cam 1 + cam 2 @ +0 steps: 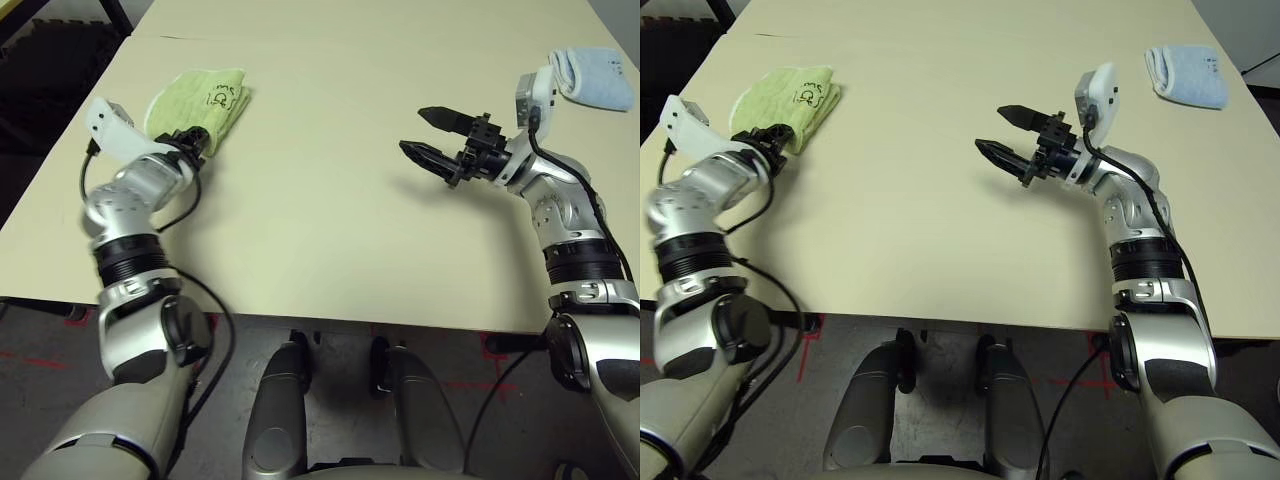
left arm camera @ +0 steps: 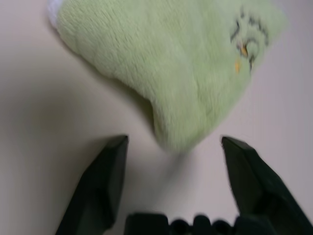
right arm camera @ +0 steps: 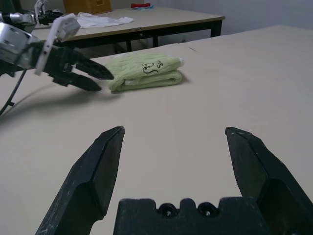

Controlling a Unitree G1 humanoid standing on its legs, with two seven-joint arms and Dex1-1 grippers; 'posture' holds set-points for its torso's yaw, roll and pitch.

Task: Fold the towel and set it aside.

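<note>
Towel [image 1: 201, 100] lies folded in a compact stack at the table's [image 1: 320, 230] far left, embroidery up. Left gripper [image 2: 171, 161] is spread wide just short of the near edge, nothing held. Right gripper [image 1: 430, 135] is also open and empty, hanging mid-table, well apart from it. Blue towel [image 1: 593, 75] sits far right. Looks done. Risk: a finger snags the terry pile on retreat, dragging the top layer and undoing the fold.

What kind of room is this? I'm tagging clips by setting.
Probably a lab or workshop rather than a home: a large plain beige table, a second dark-legged work table behind it carrying a cardboard box and white cloth, and red tape marks on the grey floor.
</note>
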